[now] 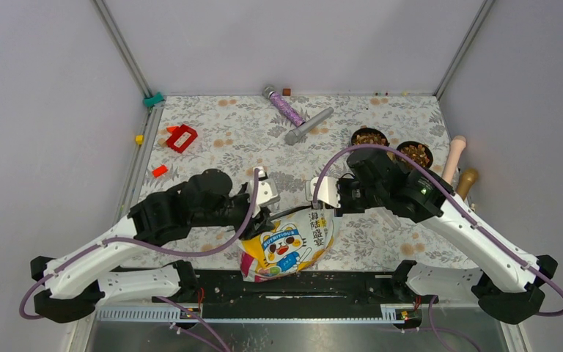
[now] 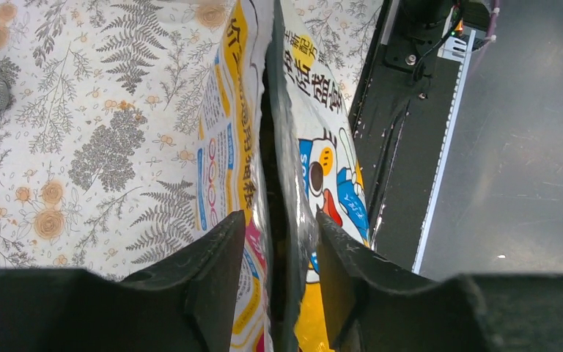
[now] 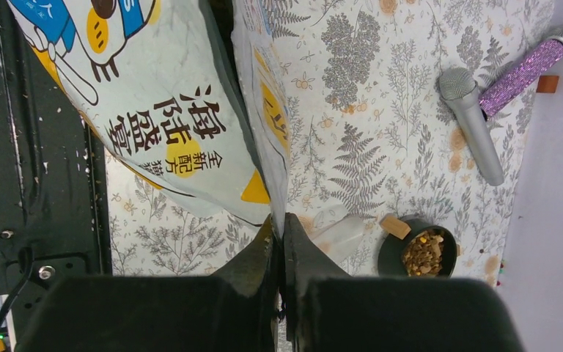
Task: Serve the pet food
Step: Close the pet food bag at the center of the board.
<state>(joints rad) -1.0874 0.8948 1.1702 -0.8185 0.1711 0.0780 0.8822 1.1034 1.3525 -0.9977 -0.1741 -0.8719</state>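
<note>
Back wall (image 1: 286,44): plain pale lavender-grey, matte, across the upper middle of the top view.
Side walls: left wall (image 1: 37,110) and right wall (image 1: 535,88), the same plain colour, filling the frame's left and right sides.
Corner posts: left post (image 1: 121,48) and right post (image 1: 465,48), slim grey metal, slanting from the top edge down to the table's far corners.
Table (image 1: 234,125): covered in a white cloth printed with grey ferns and orange flowers, centre of frame.
Near edge: black rail (image 1: 300,282) running across the lower frame.
Lowest strip: smooth grey surface (image 1: 300,339), faintly scuffed; floor or shelf, cannot tell.
Light: soft, even, only faint shadows.
</note>
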